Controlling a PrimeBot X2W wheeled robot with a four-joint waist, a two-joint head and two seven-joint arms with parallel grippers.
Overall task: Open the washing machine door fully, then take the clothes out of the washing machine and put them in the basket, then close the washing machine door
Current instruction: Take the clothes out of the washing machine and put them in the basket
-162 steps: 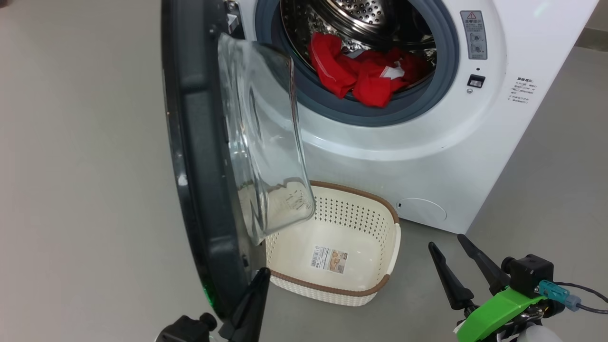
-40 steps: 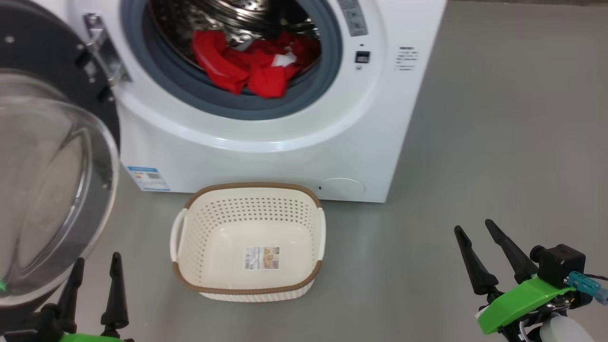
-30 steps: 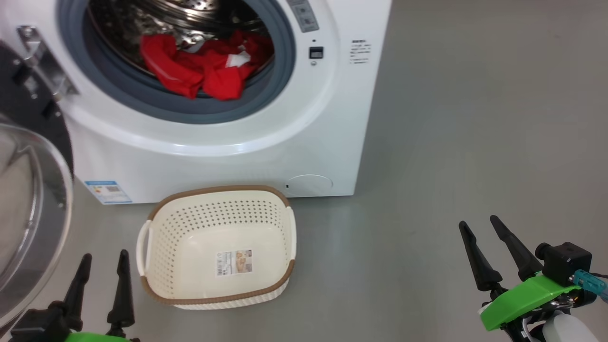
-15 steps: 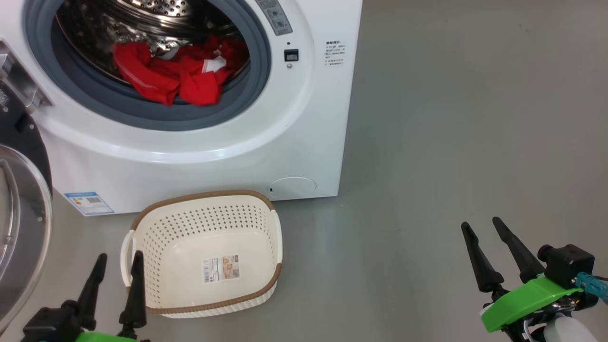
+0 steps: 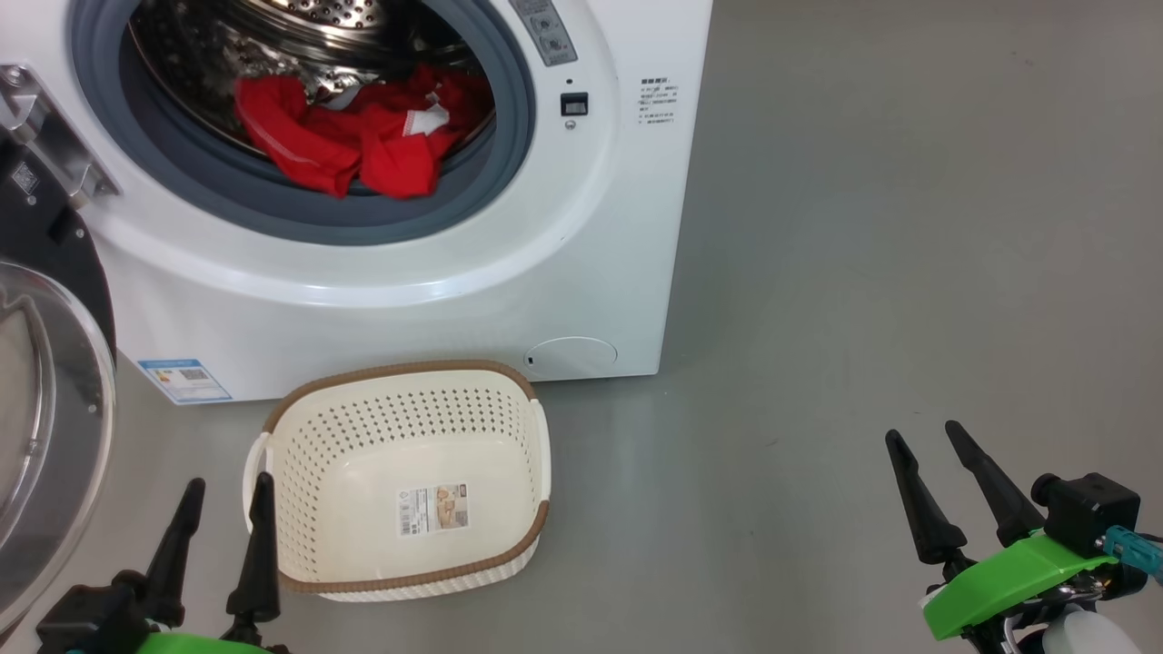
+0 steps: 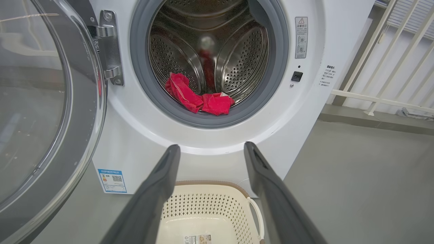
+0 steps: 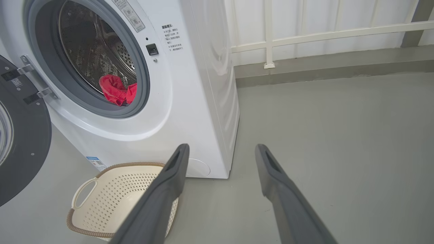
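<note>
Grey floor (image 5: 863, 272) runs back to a white railing (image 7: 305, 37), and on it stands the washing machine (image 5: 591, 272). The washing machine door (image 6: 51, 101) hangs wide open on its left-hand hinge. The clothes (image 5: 363, 150) lie in a red heap at the bottom front of the drum (image 6: 237, 57), spilling onto the grey gasket (image 5: 300, 218), with the heap's long axis running side to side across the opening. The basket (image 5: 409, 368) sits empty on the floor just in front of the machine, below that opening.

The left gripper (image 5: 229, 481) is the nearer one. It is low, just beside the basket's left handle, and from its wrist the heap sits straight ahead and above, framed between its two fingers. A reach forward and up over the basket looks like what the next move needs.

The right gripper (image 5: 923, 432) is well off to the right, past the machine's corner. Both arms are held low with fingers aimed up toward the machine, each pair spread wide with nothing between them.
</note>
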